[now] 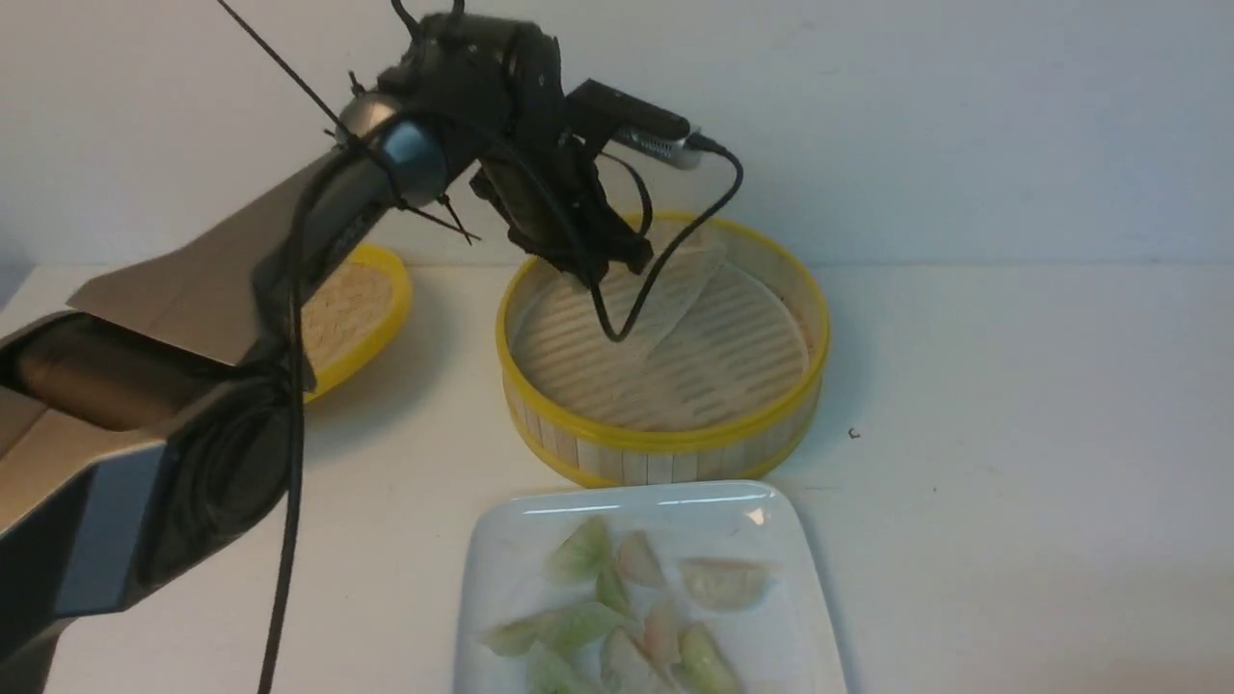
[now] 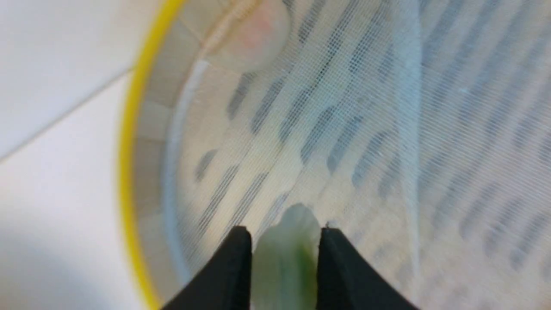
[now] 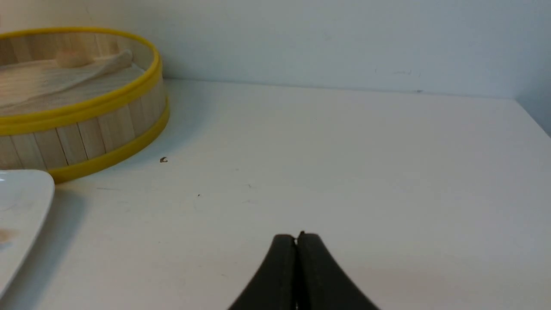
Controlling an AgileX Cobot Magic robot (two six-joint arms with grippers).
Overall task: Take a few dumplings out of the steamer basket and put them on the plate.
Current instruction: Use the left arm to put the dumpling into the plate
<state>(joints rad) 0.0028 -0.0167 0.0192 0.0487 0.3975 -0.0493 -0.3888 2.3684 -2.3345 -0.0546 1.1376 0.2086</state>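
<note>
Looking into the steamer basket [image 1: 636, 463] at the middle of the front frame, you see your left gripper [image 2: 285, 239] grasping a pale green dumpling [image 2: 282, 262]. Other dumplings [image 1: 721, 582] lie on the plate [image 1: 501, 540], bottom centre. Your right gripper [image 3: 296, 237] is clenched, empty.

Steamer basket [image 1: 665, 453], desk rear centre, holds one green dumpling [image 2: 284, 258] and one pinkish dumpling [image 2: 254, 34]. The plate [image 1: 501, 559] at the front edge carries several dumplings [image 1: 578, 627].

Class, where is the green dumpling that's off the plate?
Left wrist view: the green dumpling sits between the left gripper's fingers, over the white liner inside the steamer basket, near its yellow rim.
</note>
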